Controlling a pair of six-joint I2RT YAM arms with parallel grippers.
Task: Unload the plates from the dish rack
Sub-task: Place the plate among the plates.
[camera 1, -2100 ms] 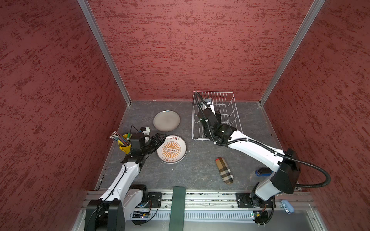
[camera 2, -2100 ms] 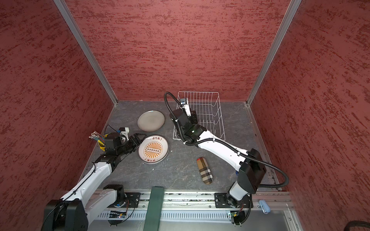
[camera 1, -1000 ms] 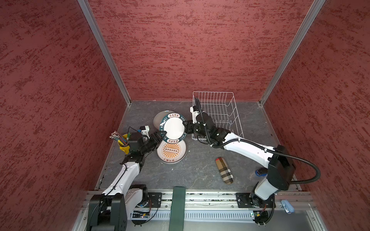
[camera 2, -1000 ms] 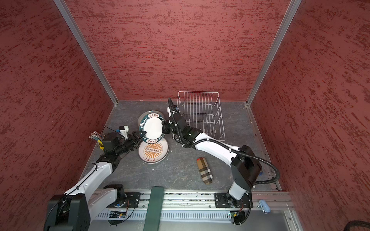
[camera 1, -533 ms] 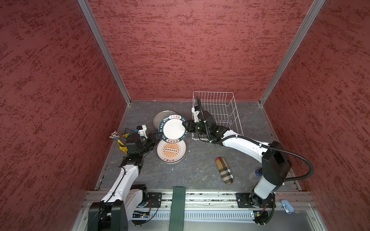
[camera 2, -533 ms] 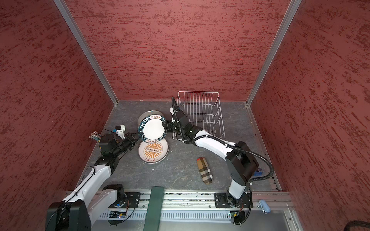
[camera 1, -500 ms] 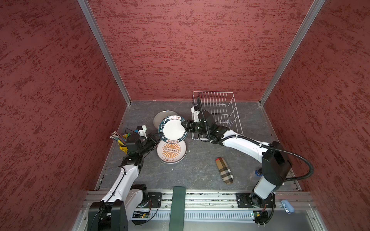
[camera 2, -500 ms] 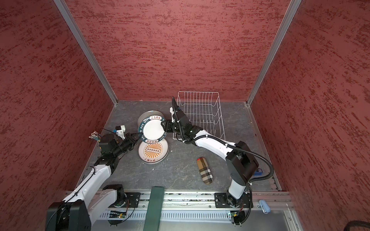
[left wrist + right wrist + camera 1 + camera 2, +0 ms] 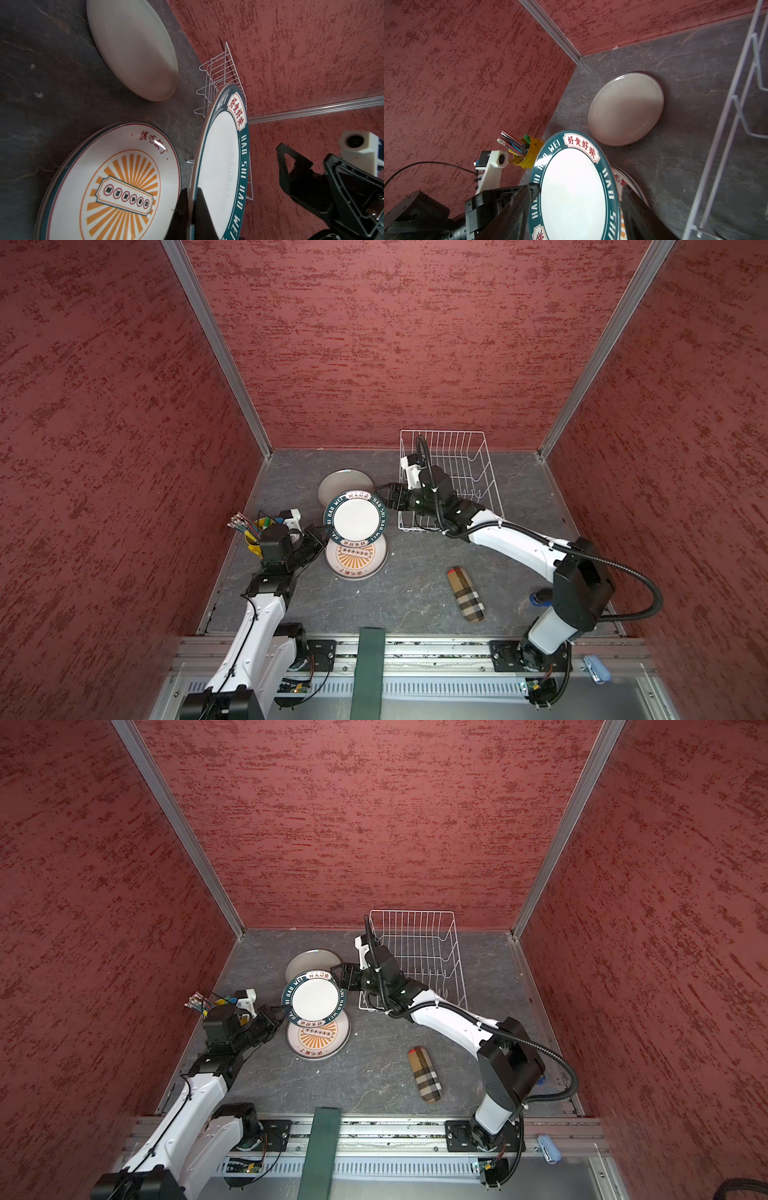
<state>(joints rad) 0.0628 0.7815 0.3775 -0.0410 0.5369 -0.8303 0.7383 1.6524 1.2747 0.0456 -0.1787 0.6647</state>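
Three red, rough-plastered walls (image 9: 374, 344), joined by aluminium corner strips (image 9: 217, 348); dark grey veined bench (image 9: 415, 597); metal rail (image 9: 436, 649) along its near edge; light even.

The rim of the green-lettered plate (image 9: 218, 162) was pinched between the fingers of the left claw (image 9: 190, 193), the plate held nearly flat. Beside it the sunburst plate (image 9: 116, 182) was laid flat on the tabletop (image 9: 41, 83), the grey-beige plate (image 9: 135, 47) beyond it, apart. The dish rack (image 9: 220, 68) was partly hidden behind the held plate. The right claw (image 9: 305, 158) was letting go of that plate, jaws parted.
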